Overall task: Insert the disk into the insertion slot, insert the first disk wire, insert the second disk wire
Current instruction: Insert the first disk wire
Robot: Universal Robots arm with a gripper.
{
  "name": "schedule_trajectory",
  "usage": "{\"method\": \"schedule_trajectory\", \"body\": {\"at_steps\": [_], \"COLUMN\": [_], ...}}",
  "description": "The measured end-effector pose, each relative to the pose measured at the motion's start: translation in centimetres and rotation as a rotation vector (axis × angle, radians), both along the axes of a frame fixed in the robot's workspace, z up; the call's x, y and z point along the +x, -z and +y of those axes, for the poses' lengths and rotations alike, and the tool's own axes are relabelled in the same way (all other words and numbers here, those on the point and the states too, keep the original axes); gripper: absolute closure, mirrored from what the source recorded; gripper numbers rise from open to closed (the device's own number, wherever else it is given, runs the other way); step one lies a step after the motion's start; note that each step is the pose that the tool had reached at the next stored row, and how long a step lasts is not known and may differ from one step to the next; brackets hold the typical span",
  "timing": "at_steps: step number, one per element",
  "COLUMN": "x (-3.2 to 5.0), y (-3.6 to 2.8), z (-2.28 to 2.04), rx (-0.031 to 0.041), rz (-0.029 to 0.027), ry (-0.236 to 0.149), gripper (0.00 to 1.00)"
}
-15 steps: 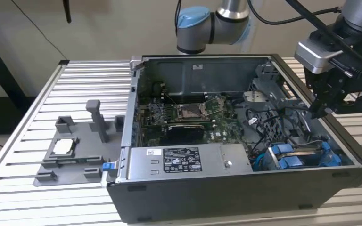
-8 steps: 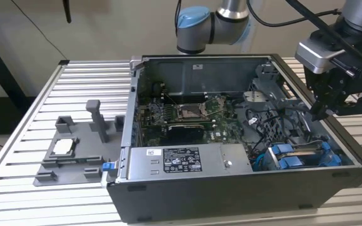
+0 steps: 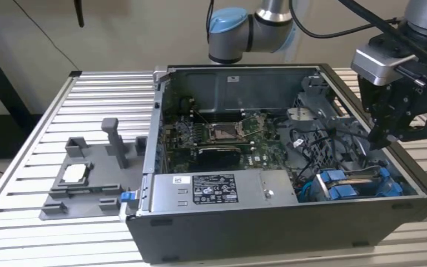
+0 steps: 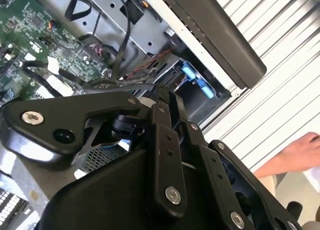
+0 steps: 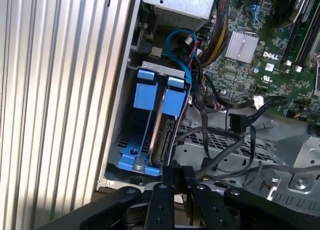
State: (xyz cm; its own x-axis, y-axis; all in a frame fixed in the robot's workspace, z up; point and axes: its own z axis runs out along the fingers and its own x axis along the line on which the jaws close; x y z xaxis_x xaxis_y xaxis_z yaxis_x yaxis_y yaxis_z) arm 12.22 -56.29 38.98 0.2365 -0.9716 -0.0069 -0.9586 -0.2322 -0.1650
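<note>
The disk [image 3: 354,182] sits in the slot at the near corner of the open computer case [image 3: 273,222], at the exterior view's right. It stands on edge between the blue tabs of its carrier [image 5: 150,95]. Its silver edge [image 5: 162,135] shows in the first wrist view, and a blue tab [image 4: 197,80] shows in the second. My gripper [image 3: 380,139] hangs just above the case's right side, over the disk's end. Its black fingers [image 5: 167,177] are drawn close together, and they seem to hold something thin between them. A black wire with a loose connector [image 5: 235,122] lies over the perforated cage beside the disk. A blue wire [image 5: 175,40] loops beyond the carrier.
A grey labelled power supply box [image 3: 213,189] fills the case's near side, with the motherboard [image 3: 221,133] behind it. A grey fixture [image 3: 87,178] rests on the slatted table [image 3: 102,100] at the exterior view's left. A person's hand [image 4: 300,152] is outside the case.
</note>
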Motion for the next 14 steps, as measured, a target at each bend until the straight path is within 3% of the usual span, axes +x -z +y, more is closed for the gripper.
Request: {"method": "schedule_trajectory", "body": {"at_steps": [6, 8, 11, 14], "x": [0.02, 0.09, 0.43, 1.02], "y": [0.58, 0.73, 0.83, 0.95], "z": [0.01, 0.01, 0.02, 0.03], "rx": [-0.0002, -0.0004, -0.0042, -0.0057], "rz": [0.0139, 0.0230, 0.0444, 0.0717], "ry": [0.031, 0.036, 0.037, 0.037], "gripper": [0.81, 0.81, 0.81, 0.81]}}
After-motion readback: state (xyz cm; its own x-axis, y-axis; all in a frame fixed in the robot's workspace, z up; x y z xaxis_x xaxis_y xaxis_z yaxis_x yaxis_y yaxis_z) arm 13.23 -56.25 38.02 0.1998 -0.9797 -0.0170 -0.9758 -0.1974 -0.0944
